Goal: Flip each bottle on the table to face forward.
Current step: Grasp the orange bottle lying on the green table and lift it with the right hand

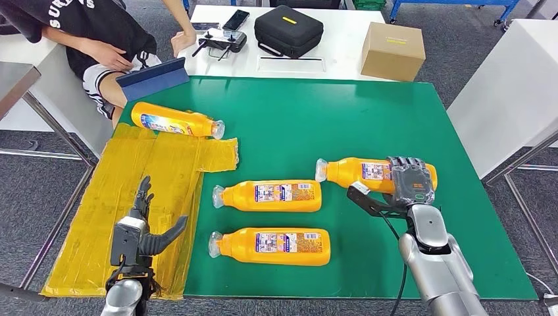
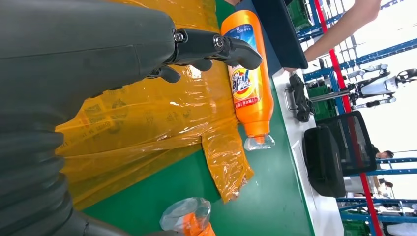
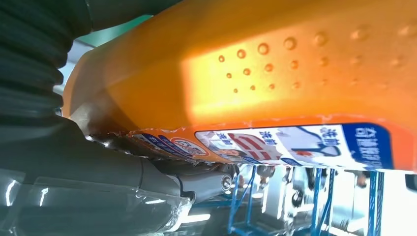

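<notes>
I had the right robot hand [image 1: 412, 182] wrapped over the fat end of the orange bottle on the right [image 1: 358, 172]. Its fingers lay across the top and its thumb reached under the near side, so it was holding that bottle. In the right wrist view the bottle's bumpy side was pressed close against the hand. The bottle was held on its side above the green bench [image 1: 368, 118], with its clear cap pointing toward the middle.

My left robot hand [image 1: 146, 227] was spread wide and held nothing. It hung over the yellow plastic sheet [image 1: 118, 197] at the bench's left side.

Three more bottles lay flat. The middle bottle [image 1: 270, 195] and the near bottle [image 1: 273, 246] sat one behind the other, just beside the sheet. The far bottle [image 1: 176, 120] rested at the top of the sheet, near a person sitting at the corner.

I worried about a few things. The bottle looked round, so it could slip or roll out of the hand while turning. If I swung it too wide, its cap end could bump the middle bottle. The shiny sheet could also let the far bottle slide when I reached for it.
</notes>
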Robot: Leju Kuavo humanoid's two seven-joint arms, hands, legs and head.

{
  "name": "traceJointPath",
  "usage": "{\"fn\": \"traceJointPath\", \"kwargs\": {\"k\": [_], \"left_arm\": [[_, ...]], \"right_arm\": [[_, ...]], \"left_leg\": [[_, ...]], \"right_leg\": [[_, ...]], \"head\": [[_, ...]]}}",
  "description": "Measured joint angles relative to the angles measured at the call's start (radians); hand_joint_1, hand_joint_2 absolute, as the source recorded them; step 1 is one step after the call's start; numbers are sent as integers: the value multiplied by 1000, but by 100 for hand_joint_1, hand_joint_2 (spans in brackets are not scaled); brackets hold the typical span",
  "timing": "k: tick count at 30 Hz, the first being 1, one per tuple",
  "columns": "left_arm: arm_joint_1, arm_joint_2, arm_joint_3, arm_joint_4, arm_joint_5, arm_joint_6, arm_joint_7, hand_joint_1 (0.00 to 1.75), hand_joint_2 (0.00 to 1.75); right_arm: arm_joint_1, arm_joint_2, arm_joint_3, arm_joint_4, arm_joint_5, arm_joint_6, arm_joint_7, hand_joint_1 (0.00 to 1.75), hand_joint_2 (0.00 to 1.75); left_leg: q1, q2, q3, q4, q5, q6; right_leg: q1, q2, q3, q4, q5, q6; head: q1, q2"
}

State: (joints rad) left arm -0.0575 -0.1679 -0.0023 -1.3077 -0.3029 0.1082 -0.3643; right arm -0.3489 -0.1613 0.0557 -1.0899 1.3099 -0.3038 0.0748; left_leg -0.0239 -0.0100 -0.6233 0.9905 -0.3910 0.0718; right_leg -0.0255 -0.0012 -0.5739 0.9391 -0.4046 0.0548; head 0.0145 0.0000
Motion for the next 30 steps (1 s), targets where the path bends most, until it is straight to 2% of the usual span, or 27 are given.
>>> {"fn": "traceJointPath", "kwargs": {"k": [5,11,13,16,19,21,24,30], "left_arm": [[0,0,1,0,0,14,3,0,175],[6,-1,1,0,1,31,1,0,175],[7,-1,1,1,3,33,-2,0,175],[2,-3,0,5,4,33,-5,0,175],[-13,-6,-9,12,1,33,-5,0,175],[-24,-6,-19,17,-1,33,-5,0,175],[-35,-7,-37,21,-1,35,-6,0,175],[-38,-6,-70,21,-3,28,-8,0,175]], "right_arm": [[33,23,0,-102,-60,-87,13,175,175],[105,61,0,-260,-32,-189,47,175,175],[126,77,0,-305,-113,-222,9,175,175],[139,100,0,-348,-379,-246,-118,175,175],[137,124,1,-357,-682,-183,-250,175,175],[132,143,2,-345,-815,-111,-306,175,175],[121,171,7,-307,-895,-62,-356,175,175],[99,210,26,-238,-994,44,-388,175,175]], "left_leg": [[0,0,0,0,0,0],[0,0,-1,0,0,-1],[0,0,-1,0,-1,-1],[0,0,-2,0,-1,-1],[0,0,-2,0,0,-1],[0,1,-2,0,0,-1],[0,0,-2,0,0,-1],[0,0,-2,0,0,-1]], "right_leg": [[0,0,-1,0,0,0],[0,0,-2,0,-1,-1],[0,0,-2,0,-1,-1],[0,0,-3,0,-1,-1],[0,0,-2,0,-1,-1],[0,0,-2,0,-1,-1],[0,0,-2,0,0,-1],[0,0,-3,0,0,-1]], "head": [[0,0],[0,0],[0,0],[0,0],[0,0],[0,0],[0,0],[0,0]]}}
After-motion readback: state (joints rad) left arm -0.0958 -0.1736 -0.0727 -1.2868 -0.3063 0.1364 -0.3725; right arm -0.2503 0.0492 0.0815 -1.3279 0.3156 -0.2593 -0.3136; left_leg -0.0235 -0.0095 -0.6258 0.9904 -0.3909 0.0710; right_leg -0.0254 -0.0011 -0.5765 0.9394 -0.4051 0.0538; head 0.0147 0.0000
